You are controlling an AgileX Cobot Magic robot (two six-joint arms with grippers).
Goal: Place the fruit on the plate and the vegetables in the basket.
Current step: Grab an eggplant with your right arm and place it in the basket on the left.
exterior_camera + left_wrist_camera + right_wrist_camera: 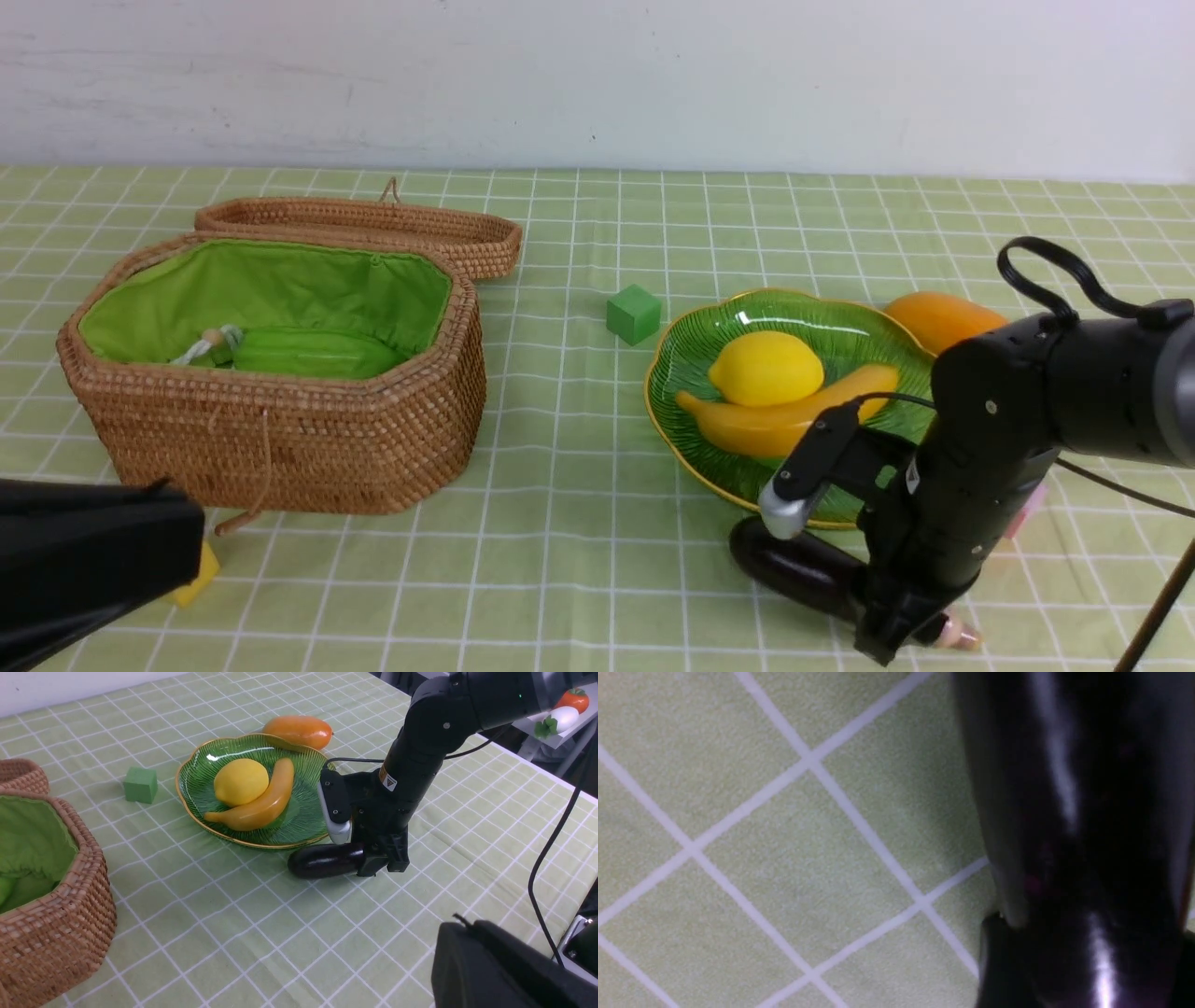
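Right jaws straddle the eggplant [322,861] at its right-hand stem end, clamped or not I cannot tell, as it lies left-to-right on the bench beside the plate [303,816], basket [280,439] well left.

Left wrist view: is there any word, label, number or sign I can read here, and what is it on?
No text is readable.
One small white-and-orange sticker on the black right arm: it seems to carry a dark triangle sign, and its print is too small to read.
No other text, brand or number shows in any view.
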